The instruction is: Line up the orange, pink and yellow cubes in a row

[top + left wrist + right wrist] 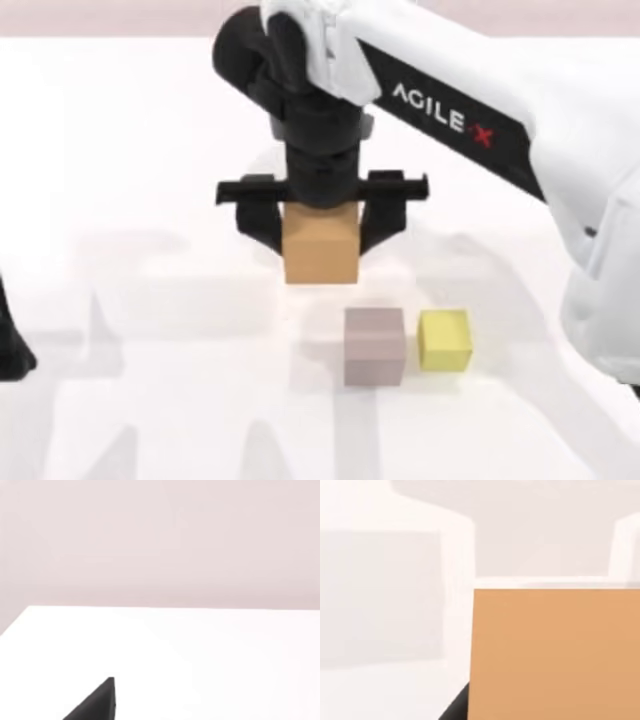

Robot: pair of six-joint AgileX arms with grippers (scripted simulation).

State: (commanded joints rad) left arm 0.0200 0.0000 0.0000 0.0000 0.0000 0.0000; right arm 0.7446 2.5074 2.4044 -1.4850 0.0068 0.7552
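Right gripper (321, 222) clamped on orange cube (320, 243), up-left of pink cube (374, 345); yellow cube (444, 339) just right of pink. Next, judged: set orange left of pink, in line. Left arm parked, fingers unreadable.

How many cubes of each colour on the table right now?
Orange cube: 1, between the right gripper fingers
Pink cube: 1
Yellow cube: 1
Total: 3
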